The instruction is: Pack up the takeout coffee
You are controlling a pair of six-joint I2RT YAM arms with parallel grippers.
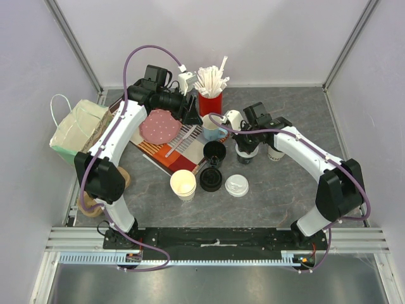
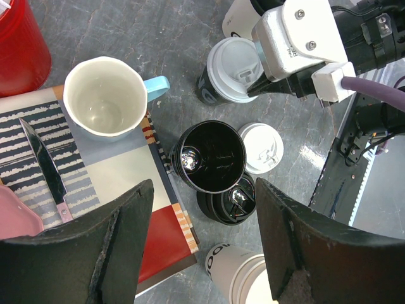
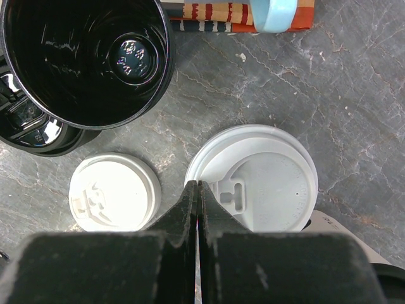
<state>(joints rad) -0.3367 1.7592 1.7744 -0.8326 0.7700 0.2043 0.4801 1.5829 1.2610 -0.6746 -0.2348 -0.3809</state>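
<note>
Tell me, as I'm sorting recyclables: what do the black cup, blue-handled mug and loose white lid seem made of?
Black cup: glossy plastic or glazed ceramic, unclear which; sharp reflections inside. Blue-handled mug: likely glazed ceramic; thick rim, smooth cream interior. Loose white lid: thin matte plastic, apparently; moulded ridges.

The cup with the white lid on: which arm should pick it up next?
Right, probably. The right fingers, shut, sit at the edge of the white-lidded cup. The left fingers hang open farther off, above the black mug.
</note>
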